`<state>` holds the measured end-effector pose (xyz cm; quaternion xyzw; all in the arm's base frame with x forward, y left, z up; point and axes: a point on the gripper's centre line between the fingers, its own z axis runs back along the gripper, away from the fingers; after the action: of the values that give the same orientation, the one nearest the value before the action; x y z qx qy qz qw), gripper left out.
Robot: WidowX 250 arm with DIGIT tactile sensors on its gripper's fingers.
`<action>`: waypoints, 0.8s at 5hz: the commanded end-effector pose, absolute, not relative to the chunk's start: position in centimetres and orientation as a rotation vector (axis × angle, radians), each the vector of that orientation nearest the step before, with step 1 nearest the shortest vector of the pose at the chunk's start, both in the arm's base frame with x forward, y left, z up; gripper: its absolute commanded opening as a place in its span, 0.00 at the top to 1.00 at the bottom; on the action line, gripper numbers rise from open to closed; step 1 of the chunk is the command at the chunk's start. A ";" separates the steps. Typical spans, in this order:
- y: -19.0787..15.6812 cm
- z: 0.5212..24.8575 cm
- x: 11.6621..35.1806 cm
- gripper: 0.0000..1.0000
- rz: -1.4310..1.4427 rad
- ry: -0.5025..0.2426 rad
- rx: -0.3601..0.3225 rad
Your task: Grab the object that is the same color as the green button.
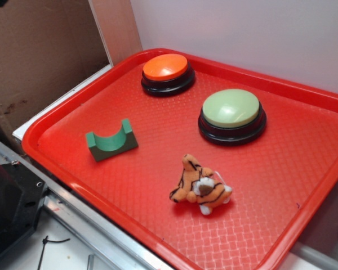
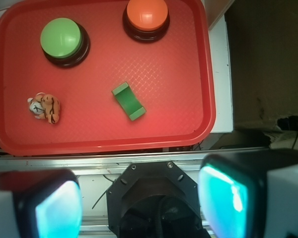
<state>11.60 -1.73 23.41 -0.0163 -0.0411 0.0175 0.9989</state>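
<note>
Resting on a red tray (image 1: 304, 191) beside a cardboard wall (image 1: 39, 50) were two buttons, one green button (image 1: 231, 108) and one orange button (image 1: 165, 67), one plush tiger (image 1: 201, 187) and one green block (image 1: 111, 142) standing clear near the tray's front edge, while the gripper (image 2: 139, 203) hung high above with jaws spread wide, holding nothing.

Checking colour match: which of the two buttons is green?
The larger button, a pale green dome on a black base, nearer the tiger. The smaller one at the tray's far corner is orange.
</note>
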 end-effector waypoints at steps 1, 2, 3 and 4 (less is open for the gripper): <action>-1.7 23.4 11.6 0.00 0.035 -0.082 -0.033; -1.0 22.0 12.2 0.00 -0.043 -0.119 -0.020; -0.3 19.2 13.5 0.00 -0.145 -0.121 0.018; -0.3 16.4 14.5 0.00 -0.219 -0.159 0.070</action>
<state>14.09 -0.29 15.59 0.0340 -0.0687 -0.1069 0.9913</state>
